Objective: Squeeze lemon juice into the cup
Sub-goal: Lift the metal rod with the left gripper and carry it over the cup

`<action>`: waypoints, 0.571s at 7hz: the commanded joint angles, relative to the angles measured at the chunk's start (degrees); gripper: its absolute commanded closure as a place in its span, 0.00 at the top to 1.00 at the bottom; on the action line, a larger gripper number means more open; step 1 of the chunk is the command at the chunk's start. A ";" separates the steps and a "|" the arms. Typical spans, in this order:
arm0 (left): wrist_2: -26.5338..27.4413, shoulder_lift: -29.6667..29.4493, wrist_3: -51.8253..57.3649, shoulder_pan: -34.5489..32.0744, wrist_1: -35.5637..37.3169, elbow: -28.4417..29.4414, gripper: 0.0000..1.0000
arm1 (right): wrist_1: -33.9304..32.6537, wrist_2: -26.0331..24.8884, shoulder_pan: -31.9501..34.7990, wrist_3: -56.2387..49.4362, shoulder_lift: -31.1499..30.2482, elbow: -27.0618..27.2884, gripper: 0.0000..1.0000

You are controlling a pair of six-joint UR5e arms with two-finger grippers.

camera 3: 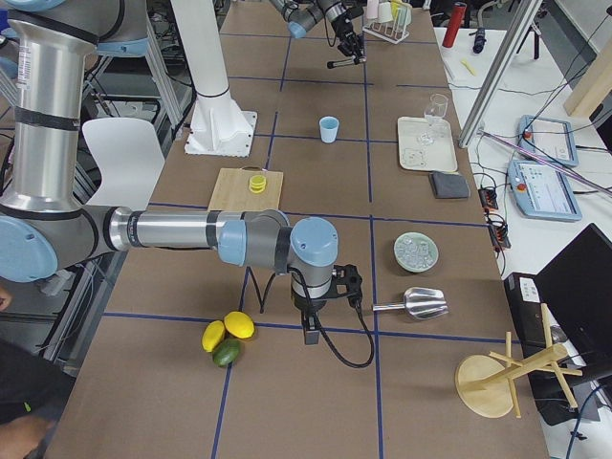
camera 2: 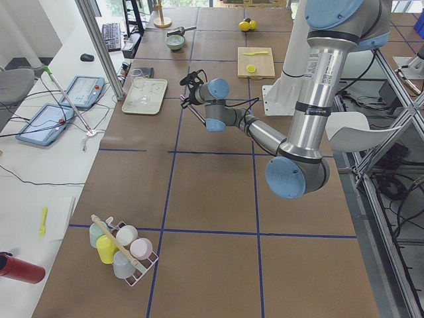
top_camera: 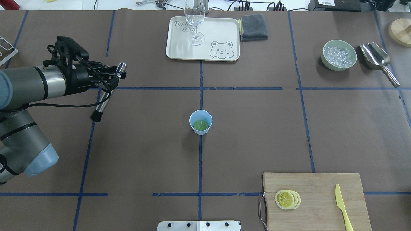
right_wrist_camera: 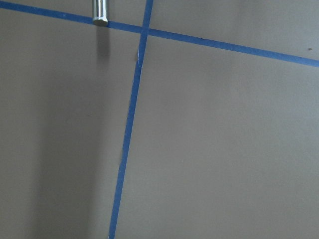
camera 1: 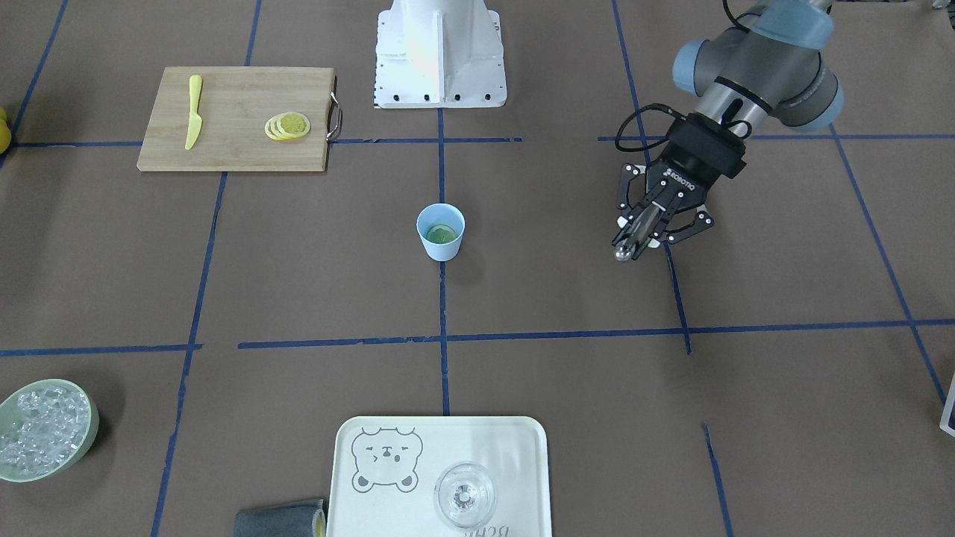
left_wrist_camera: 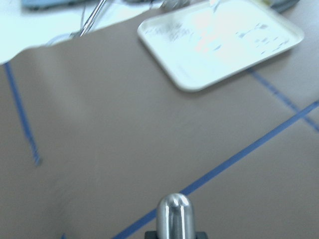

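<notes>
Brown paper surface with a blue tape grid.

Front-facing view: the cup (camera 1: pixel 440 233) stands upright at centre on a tape line, with nothing beside it. A greenish round piece lies in its bottom, too small to identify. The lemon slices (camera 1: pixel 287 125), about three overlapped with yellow rind and pale segmented faces, lie on the wooden board (camera 1: pixel 231 149) near its handle end, well apart from the cup. A yellow knife (camera 1: pixel 194 112) lies on the same board. The left gripper (camera 1: pixel 636 235) hangs off to one side of the cup, jaws clamped on a metal rod (camera 1: pixel 621 253). Only the rod's rounded end is plain here. The tray (camera 1: pixel 522 447) and stemmed glass (camera 1: pixel 464 494) are cut by the frame edge.

Overhead view: the rod's full length shows, slanting from the jaws down to a dark tip. Contact with the surface cannot be told. The ice bowl (top_camera: pixel 339 54) and scoop (top_camera: pixel 375 56) sit in the far corner.

Left side view: the arm's links cover the middle of the surface, and the cup is not made out.

Right side view: the right gripper (camera 3: pixel 311 333) points down between the scoop and three citrus fruits (camera 3: pixel 228 339). I cannot tell how its jaws stand.

Left wrist view: blurred, with only the rod's end and a smear of the tray.

Right wrist view: paper, tape and the scoop's handle end. The jaws are out of frame.
</notes>
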 commanded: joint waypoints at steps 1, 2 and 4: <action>2.42 -5.98 -2.39 2.44 -10.43 2.13 0.00 | 0.00 0.01 0.00 0.09 0.02 -0.13 1.00; 7.75 -11.93 -2.39 6.64 -12.55 4.40 0.00 | 0.00 -0.08 0.00 0.09 0.02 -0.21 1.00; 11.76 -18.29 11.14 11.16 -18.25 7.14 0.00 | 0.00 -0.16 0.00 0.44 0.11 -0.30 1.00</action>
